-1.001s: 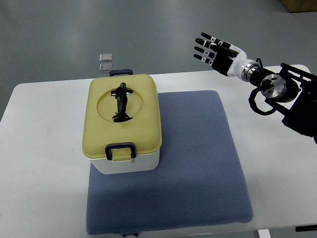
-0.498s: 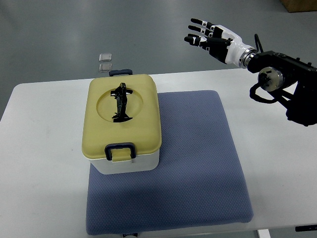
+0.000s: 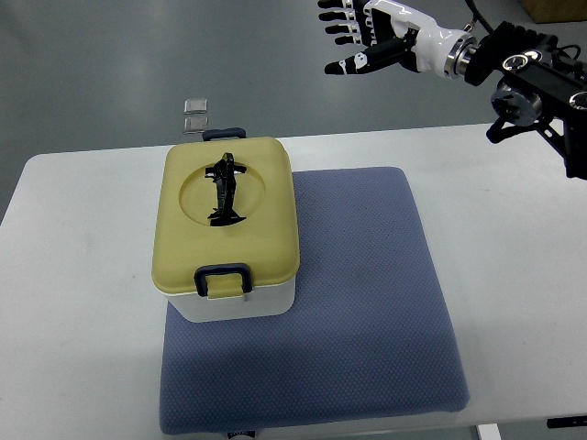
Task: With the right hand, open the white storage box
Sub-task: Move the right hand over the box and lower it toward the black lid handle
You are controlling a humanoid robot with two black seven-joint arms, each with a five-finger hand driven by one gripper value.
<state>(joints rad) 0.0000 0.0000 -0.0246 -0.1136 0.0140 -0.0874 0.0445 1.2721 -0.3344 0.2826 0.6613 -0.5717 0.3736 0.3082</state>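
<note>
Raised higher, the right hand (image 3: 362, 37) spreads empty fingers, well apart from the lidded storage box (image 3: 226, 229).

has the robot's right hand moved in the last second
Yes. The right hand, fingers spread and empty, has travelled up and left in the top view, further beyond the white table's far edge; the yellow-lidded white storage box stays shut.

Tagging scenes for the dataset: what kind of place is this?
Likely a lab or test bay: a plain white table with a blue mat staged under a storage box, bare grey floor behind, right hand raised above.
</note>
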